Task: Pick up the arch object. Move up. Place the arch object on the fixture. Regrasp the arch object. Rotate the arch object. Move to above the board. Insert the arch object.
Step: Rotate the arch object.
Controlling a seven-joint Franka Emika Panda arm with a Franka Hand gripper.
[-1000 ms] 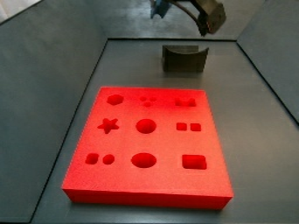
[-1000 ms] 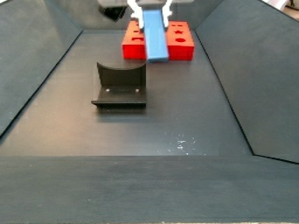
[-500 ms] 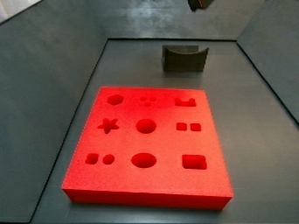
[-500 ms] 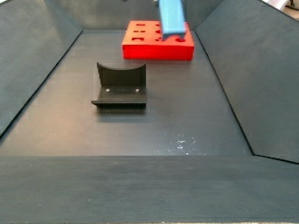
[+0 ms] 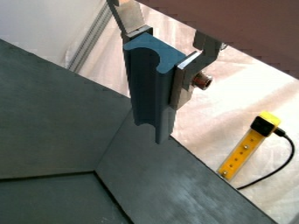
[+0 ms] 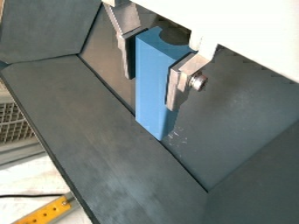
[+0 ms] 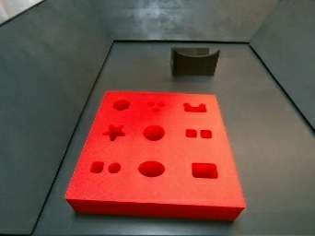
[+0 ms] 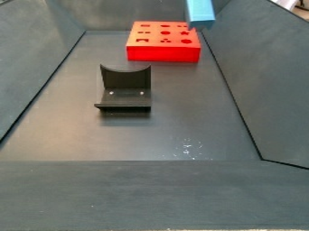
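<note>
Gripper [image 5: 162, 66] is high above the bin floor, out of frame in a side view that shows only the board [image 7: 154, 152] and the fixture [image 7: 194, 61]. Both wrist views show its silver finger plates clamped on the arch object [image 5: 149, 83], a slate-blue elongated block hanging lengthwise down from the jaws, with a curved groove visible along one face. In a side view only the lower tip of the arch object [image 8: 201, 9] shows at the upper frame edge, roughly over the far end of the board [image 8: 164, 42]. The fixture [image 8: 125, 87] stands empty on the dark floor, well apart from the board, its notch unoccupied. Judgement on progress: pick-up is done and the lift is under way or complete; nothing in these frames shows whether the fixture placement, regrasp and rotation are behind or ahead. All board cutouts look empty, including the arch-shaped recess [image 7: 194, 107], so insertion is definitely outstanding. A yellow strip-shaped device with a cable [image 5: 250, 146] lies outside the bin wall.
</note>
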